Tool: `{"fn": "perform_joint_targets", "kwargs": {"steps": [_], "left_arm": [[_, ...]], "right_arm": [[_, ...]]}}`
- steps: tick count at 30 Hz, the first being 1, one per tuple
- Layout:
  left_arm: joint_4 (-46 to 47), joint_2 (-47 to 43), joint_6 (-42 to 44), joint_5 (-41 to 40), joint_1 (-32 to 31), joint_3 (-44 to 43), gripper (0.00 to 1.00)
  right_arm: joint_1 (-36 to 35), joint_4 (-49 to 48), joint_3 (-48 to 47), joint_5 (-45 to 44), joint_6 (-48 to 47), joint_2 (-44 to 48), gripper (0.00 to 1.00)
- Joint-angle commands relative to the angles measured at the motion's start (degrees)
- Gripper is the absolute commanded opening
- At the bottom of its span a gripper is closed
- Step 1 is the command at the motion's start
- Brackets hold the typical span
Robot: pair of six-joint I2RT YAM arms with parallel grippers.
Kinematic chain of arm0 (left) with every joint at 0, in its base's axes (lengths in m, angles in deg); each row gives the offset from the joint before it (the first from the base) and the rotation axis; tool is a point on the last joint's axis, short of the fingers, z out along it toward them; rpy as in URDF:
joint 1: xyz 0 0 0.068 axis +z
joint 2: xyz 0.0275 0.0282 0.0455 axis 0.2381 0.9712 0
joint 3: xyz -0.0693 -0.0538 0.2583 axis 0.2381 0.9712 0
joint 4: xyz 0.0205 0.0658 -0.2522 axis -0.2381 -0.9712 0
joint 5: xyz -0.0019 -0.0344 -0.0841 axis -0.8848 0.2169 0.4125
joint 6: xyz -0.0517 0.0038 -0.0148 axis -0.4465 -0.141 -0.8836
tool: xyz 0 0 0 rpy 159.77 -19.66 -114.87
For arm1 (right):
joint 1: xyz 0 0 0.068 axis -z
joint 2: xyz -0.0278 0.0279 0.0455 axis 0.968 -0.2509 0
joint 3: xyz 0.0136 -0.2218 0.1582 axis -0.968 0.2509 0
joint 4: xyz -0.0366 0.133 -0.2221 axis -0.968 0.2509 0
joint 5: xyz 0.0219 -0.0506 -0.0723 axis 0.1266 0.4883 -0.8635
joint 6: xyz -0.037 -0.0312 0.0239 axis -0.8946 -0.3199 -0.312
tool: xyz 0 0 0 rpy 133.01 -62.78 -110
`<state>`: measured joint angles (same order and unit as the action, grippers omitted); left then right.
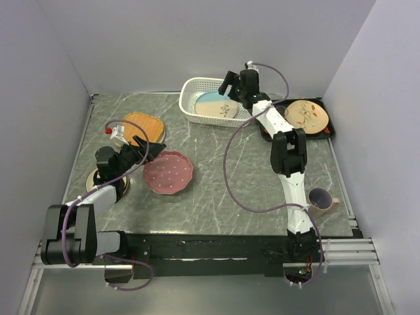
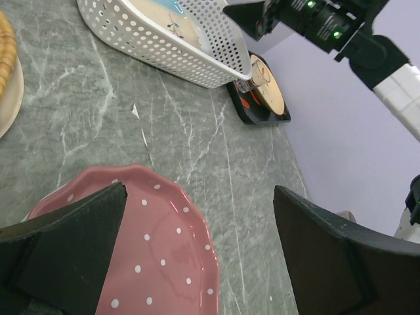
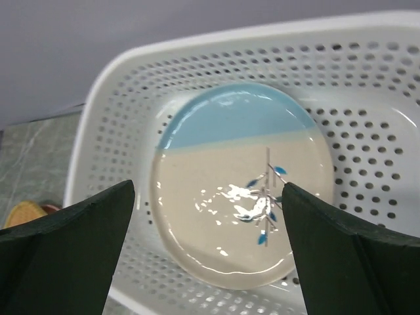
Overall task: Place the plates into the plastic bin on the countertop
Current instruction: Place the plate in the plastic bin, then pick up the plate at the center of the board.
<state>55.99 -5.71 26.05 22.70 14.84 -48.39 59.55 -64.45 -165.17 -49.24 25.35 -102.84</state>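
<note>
- One plate is in: the pale blue-cream plate [image 3: 223, 118] lies flat on the floor of the plastic bin [image 3: 367, 85]. The bin stands at the far edge of the desk [image 1: 216, 190], right of centre.
- My right pincer [image 3: 208, 190] hangs directly over that plate, spread wide with nothing between its fingers. I judge the plate released.
- My left pincer [image 2: 200, 197] is likewise released and empty. It hovers well above the rim of the speckled pink plate [image 2: 164, 249], which sits on the desk left of centre.
- Left to do, as I judge it: the pink plate, the orange rounded-square plate [image 1: 144, 126] toward the far left corner, a tan brown-rimmed plate [image 1: 92, 178] near the left edge, mostly hidden under my left arm, and the cream plate on the black tray. That makes one of the five I can see done.
- The cream plate with red-orange leaf marks [image 1: 306, 115] rests on the black tray [image 1: 330, 128] at the far right corner, just beside the bin. A mug [image 1: 320, 199] stands near the right edge.
- Writing: I can read none, and I see no brand or label. The only markings are decoration: the leaf sprig and the pink plate's white dots.
</note>
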Motion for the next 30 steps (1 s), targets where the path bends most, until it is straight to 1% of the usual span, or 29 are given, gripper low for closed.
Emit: {"fn": "perform_joint_targets", "kwargs": {"steps": [1,11,16,19,22,25,27,30], "left_arm": [[1.4,-1.7,0.2,-0.1,-0.4,0.3,0.99],[-0.2,-2.9,0.9,-0.5,-0.5,-0.3,0.99],[-1.7,-2.8,1.4,-0.8,-0.4,-0.7,0.99],[-4.1,-2.7,2.1,-2.0,-0.5,-1.4,0.99],[-7.9,-2.6,2.8,-3.9,-0.5,-2.4,0.99],[-11.0,-2.3,3.3,-5.7,-0.5,-3.2,0.99],[-12.2,-2.3,3.3,-6.8,-0.5,-3.4,0.99],[-14.9,-3.6,3.2,-8.8,-0.5,-3.2,0.99]], "right_arm": [[-0.9,-3.5,-2.6,-0.6,-2.8,6.2,1.0],[-3.0,-2.5,-2.2,1.5,-4.2,7.4,1.0],[-4.3,0.6,-0.8,2.6,-4.8,9.0,1.0],[-5.3,1.7,2.0,3.3,-5.0,11.3,1.0],[-6.5,1.9,7.4,4.7,-4.9,14.1,1.0],[-7.4,2.9,10.9,5.7,-4.5,16.4,1.0],[-7.8,3.2,13.0,7.6,-3.6,17.9,1.0],[-8.8,3.6,16.8,9.1,-3.5,19.8,1.0]]}}
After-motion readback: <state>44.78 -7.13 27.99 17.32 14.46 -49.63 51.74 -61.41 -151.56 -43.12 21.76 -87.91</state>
